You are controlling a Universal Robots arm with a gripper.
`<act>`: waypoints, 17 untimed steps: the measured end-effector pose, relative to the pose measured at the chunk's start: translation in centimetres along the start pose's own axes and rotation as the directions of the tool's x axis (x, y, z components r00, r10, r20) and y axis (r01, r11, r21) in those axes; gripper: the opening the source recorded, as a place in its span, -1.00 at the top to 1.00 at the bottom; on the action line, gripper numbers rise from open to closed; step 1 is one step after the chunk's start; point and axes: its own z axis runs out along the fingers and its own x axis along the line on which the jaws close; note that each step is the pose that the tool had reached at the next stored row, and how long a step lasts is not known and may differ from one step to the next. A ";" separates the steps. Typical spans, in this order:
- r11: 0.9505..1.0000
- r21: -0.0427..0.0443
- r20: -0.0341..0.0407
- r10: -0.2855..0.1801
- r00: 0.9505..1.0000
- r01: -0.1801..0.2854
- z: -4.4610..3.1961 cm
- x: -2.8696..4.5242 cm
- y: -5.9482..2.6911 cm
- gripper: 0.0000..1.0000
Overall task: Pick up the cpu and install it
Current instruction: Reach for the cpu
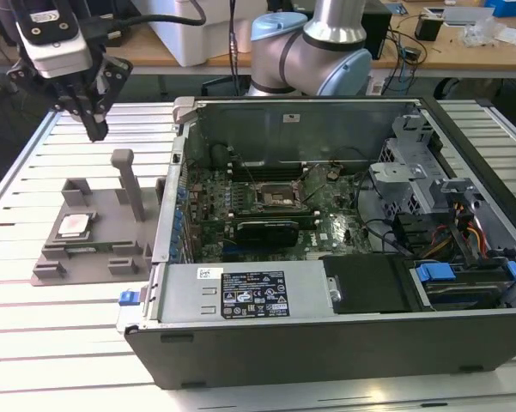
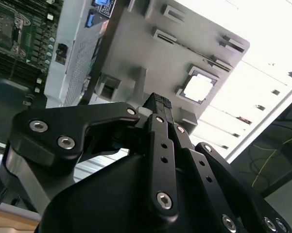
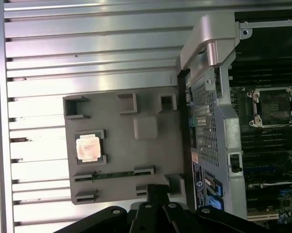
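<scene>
A black robot gripper (image 1: 95, 129) hung pointing straight down at the exterior view's upper left, its two slim fingers (image 2: 159, 141) drawn together at the tips, while the grey and pale-blue arm (image 1: 313, 47) stood bent at a joint farther to the exterior view's right.

Blk gripper (image 1: 95, 129), silver/lt-blue arm (image 1: 313, 53)

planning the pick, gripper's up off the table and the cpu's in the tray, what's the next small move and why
Probably shift the gripper over the cpu and lower it. It hangs shut and empty above the table, offset from the cpu, which lies flat in the grey fixture tray.
</scene>
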 end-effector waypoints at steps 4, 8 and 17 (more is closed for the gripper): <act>1.000 0.000 0.000 0.000 1.000 0.000 -0.02 1.44 -0.11 0.79; 1.000 0.000 0.000 0.000 1.000 0.000 -0.03 2.64 -0.18 0.79; 1.000 0.000 0.000 0.000 1.000 0.000 0.06 6.71 -0.04 0.79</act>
